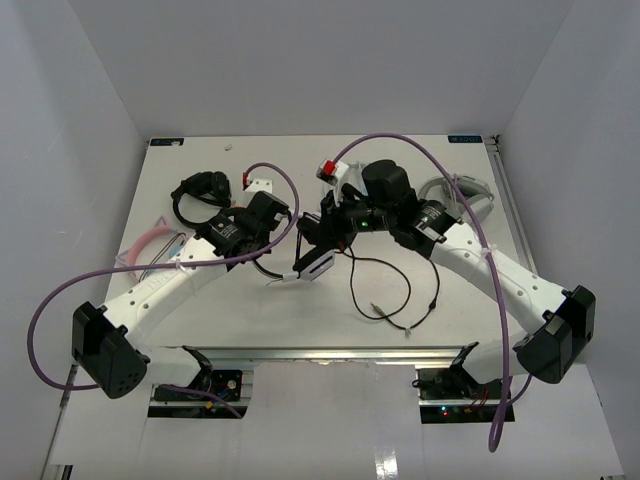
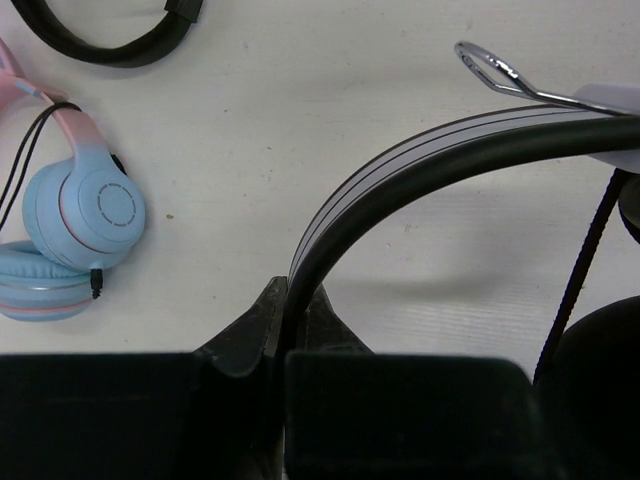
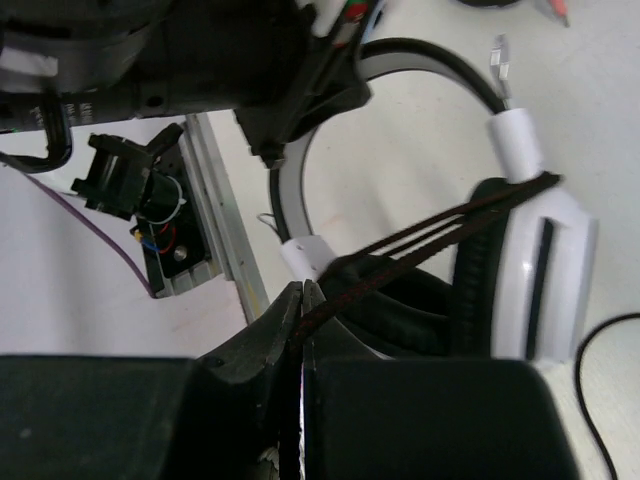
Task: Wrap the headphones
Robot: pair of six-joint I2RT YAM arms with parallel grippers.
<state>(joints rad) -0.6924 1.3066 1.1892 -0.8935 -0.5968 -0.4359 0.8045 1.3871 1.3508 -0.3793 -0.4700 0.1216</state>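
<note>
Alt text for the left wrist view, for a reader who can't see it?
The left gripper is shut on the black and light grey headband of the over-ear headphones, which arcs up to the right. A thin black cable crosses the right side; pale blue and pink headphones lie on the white table at left.

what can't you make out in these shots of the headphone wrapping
- Top view: the headphones are mostly covered by the left arm and right arm; ear cups hidden.
- Top view: the cable end is too small to tell its plug.
- Left wrist view: the black headphones are cut off by the top edge.
</note>
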